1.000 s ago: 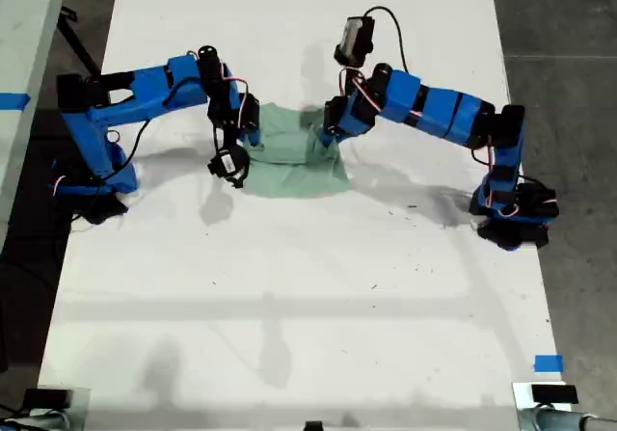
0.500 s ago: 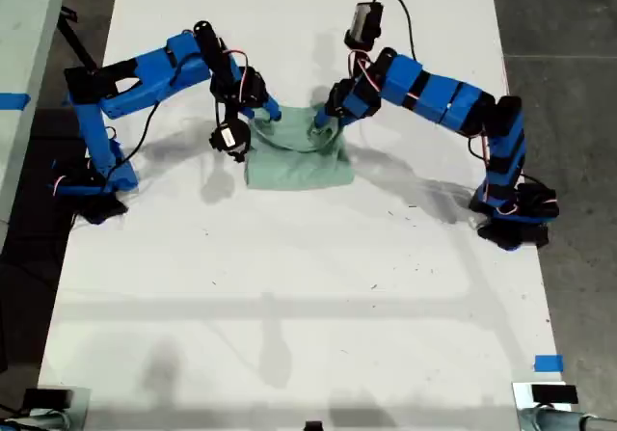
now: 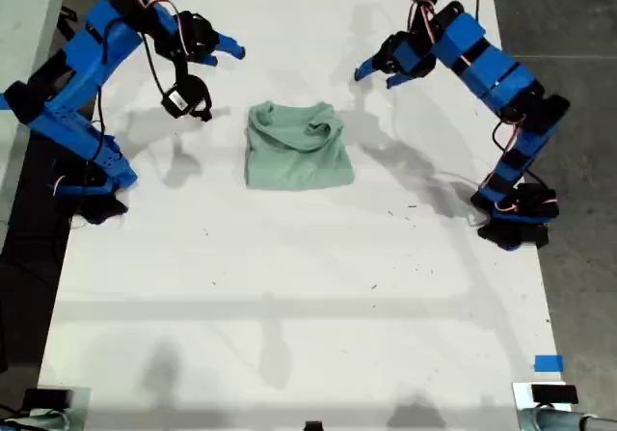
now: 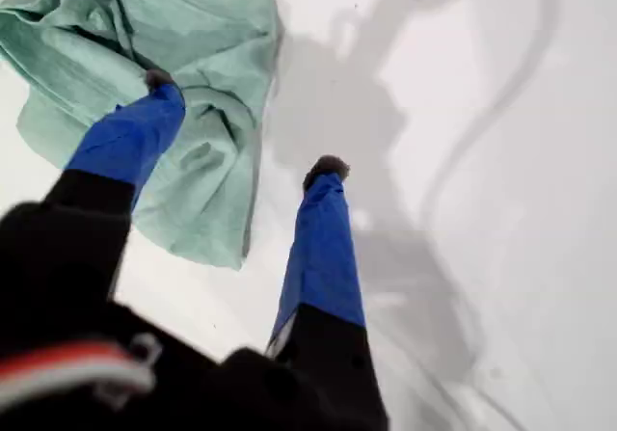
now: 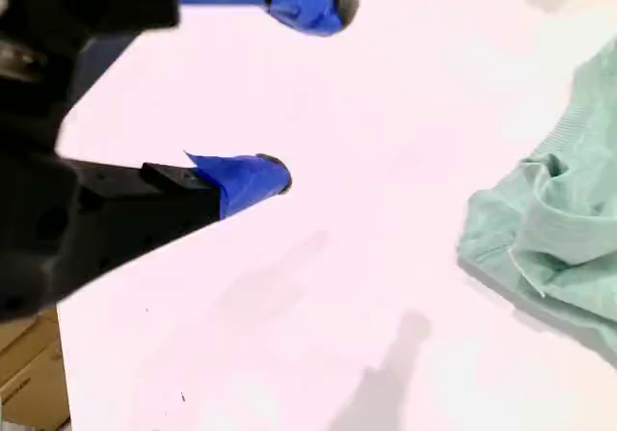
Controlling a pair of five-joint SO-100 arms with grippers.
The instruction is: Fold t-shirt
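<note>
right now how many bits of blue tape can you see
2. One blue tape piece lies near the exterior view's lower right corner; another sits at that view's left edge. More may be hidden.

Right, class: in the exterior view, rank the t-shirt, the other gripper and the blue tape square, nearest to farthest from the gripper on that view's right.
Measured from the right-hand gripper:
1. t-shirt, mid-table, toward the view's lower left of it.
2. other gripper, across on the view's left.
3. blue tape square, near the view's lower right corner.
</note>
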